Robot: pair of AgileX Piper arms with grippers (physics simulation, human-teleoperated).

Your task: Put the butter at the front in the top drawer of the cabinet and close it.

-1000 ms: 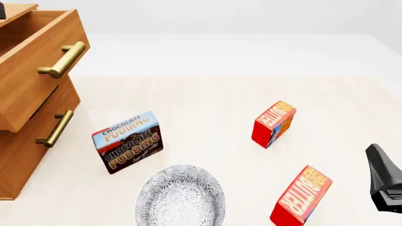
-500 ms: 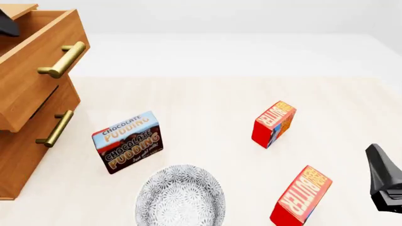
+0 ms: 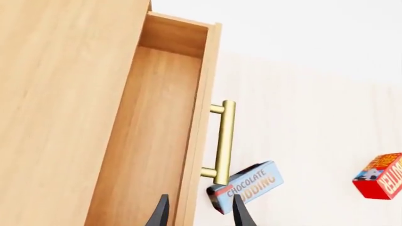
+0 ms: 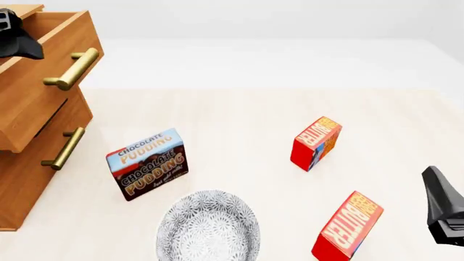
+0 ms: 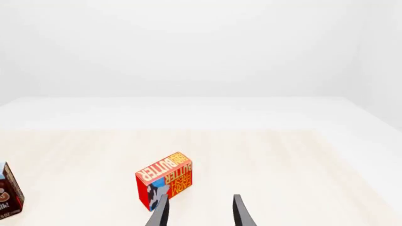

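The cabinet (image 4: pixel 18 185) stands at the far left with its top drawer (image 4: pixel 40 98) pulled out; the left wrist view shows the drawer's bare wooden inside (image 3: pixel 150 141) and brass handle (image 3: pixel 223 141). The front butter (image 4: pixel 348 225) stands near the table's front edge. A second butter box (image 4: pixel 316 142) stands farther back and shows in the right wrist view (image 5: pixel 164 180). My left gripper (image 4: pixel 25 46) is open and empty above the drawer's front panel (image 3: pixel 199 214). My right gripper (image 4: pixel 435 182) is open and empty, to the right of the front butter (image 5: pixel 199 214).
A Chocolate Pudding box (image 4: pixel 149 163) stands left of centre, also in the left wrist view (image 3: pixel 246 186). A patterned grey plate (image 4: pixel 167 228) lies at the front. The lower drawer's handle (image 4: pixel 64 148) sticks out below. One butter box (image 3: pixel 380 176) shows in the left wrist view.
My left gripper has come further into the front view at the top left, moving right and down over the open top drawer. The right arm and the boxes have not moved.
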